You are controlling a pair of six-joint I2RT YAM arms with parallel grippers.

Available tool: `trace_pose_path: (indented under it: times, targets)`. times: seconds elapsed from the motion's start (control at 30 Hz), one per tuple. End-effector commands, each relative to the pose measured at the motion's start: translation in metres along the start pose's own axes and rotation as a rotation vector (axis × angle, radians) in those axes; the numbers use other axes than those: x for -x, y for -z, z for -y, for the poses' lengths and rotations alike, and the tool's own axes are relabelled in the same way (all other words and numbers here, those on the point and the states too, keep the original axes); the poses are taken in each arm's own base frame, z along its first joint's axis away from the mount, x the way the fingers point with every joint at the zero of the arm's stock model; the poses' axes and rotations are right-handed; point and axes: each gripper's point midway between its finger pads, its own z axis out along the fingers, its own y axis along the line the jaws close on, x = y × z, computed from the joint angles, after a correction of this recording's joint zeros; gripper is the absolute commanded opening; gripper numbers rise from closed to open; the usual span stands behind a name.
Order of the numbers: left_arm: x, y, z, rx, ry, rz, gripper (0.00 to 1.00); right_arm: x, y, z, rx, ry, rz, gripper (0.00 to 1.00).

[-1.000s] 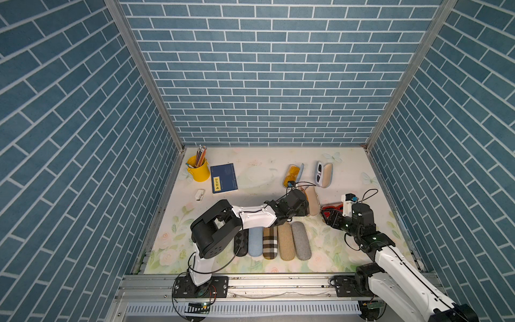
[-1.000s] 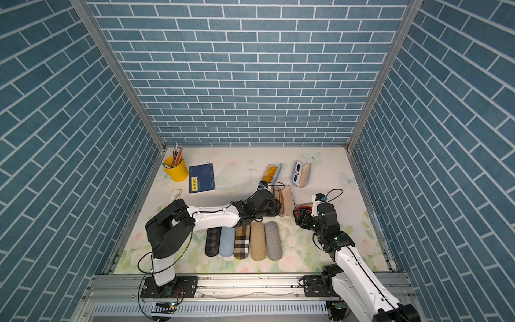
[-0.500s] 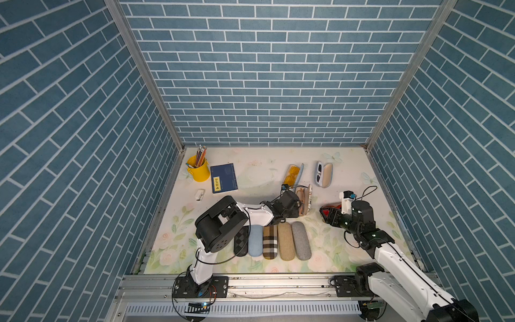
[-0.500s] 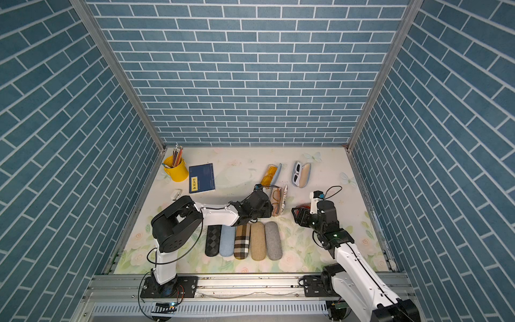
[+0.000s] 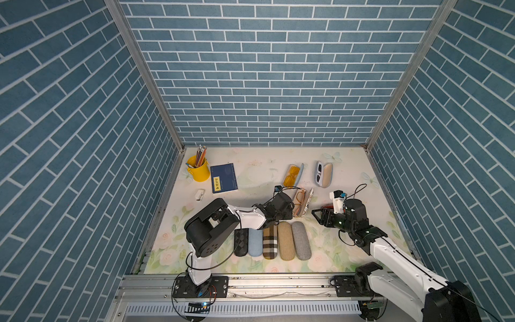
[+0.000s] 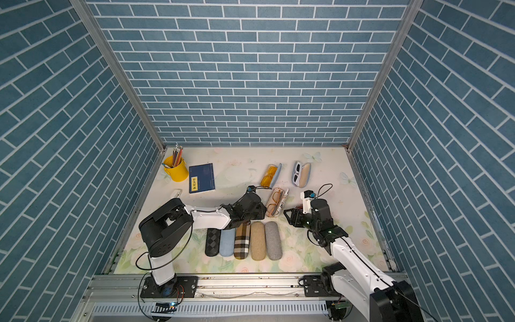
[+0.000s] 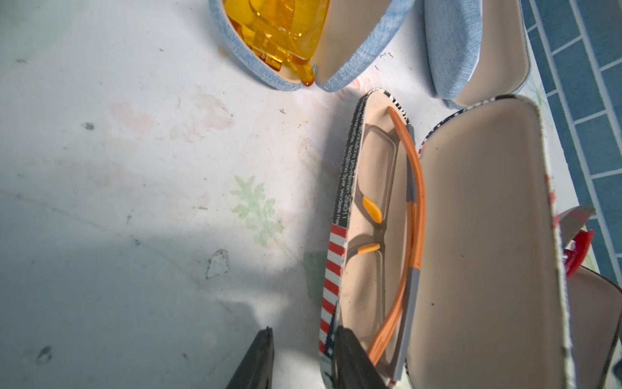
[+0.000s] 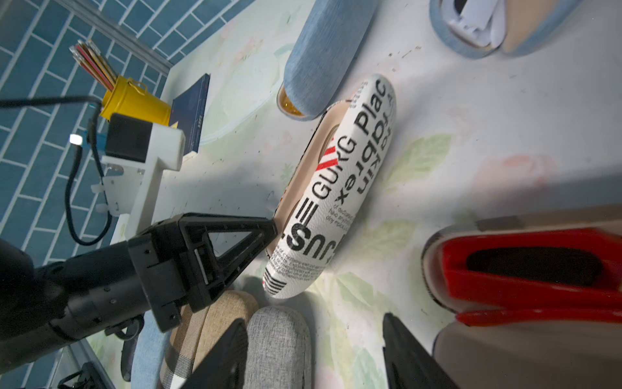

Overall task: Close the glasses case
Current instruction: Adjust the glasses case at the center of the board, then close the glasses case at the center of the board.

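The glasses case (image 5: 302, 201) (image 6: 277, 201) has a newspaper print and lies open mid-table. Orange-armed glasses (image 7: 397, 215) rest in its lower half, and the beige-lined lid (image 7: 484, 235) leans off to one side. My left gripper (image 7: 304, 357) (image 5: 292, 213) is open at the case's near end. Its jaws straddle the striped rim: one finger (image 7: 351, 360) is inside against the rim, the other stands clear outside. My right gripper (image 8: 319, 357) (image 5: 317, 216) is open and holds nothing. It hovers to the right of the printed lid (image 8: 340, 188).
Several closed cases (image 5: 271, 242) lie in a row just in front of the left gripper. An open case with red glasses (image 8: 525, 272) sits beside the right gripper. Behind lie a denim case with yellow glasses (image 5: 293, 174), a case with white sunglasses (image 5: 323, 174), a blue notebook (image 5: 223, 178) and a yellow pencil cup (image 5: 198, 170).
The left gripper has drawn back to the left and its jaws have narrowed. The case's lid has swung up, partway towards closed. The right gripper has edged left.
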Motion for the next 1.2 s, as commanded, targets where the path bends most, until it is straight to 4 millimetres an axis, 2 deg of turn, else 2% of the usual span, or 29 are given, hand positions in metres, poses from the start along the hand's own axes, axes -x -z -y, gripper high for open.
trace_pose_path:
  times: [0.0, 0.27, 0.57, 0.83, 1.17]
  targets:
    - [0.003, 0.003, 0.001, -0.024, 0.009, 0.012, 0.35, 0.019, -0.004, -0.009, 0.017, 0.02, 0.044, 0.61]
    - [-0.006, 0.008, -0.005, -0.041, 0.022, 0.007, 0.34, 0.032, -0.018, -0.005, -0.004, 0.024, 0.057, 0.59]
    - [-0.009, 0.017, 0.006, -0.103, 0.036, 0.006, 0.33, 0.045, -0.036, -0.014, 0.038, 0.038, 0.049, 0.58]
    - [-0.013, 0.026, 0.019, -0.144, 0.027, 0.015, 0.33, 0.046, -0.056, -0.019, 0.054, 0.061, 0.013, 0.56]
    - [-0.017, 0.027, 0.022, -0.169, 0.028, 0.001, 0.33, 0.046, -0.071, -0.028, 0.068, 0.093, -0.008, 0.52]
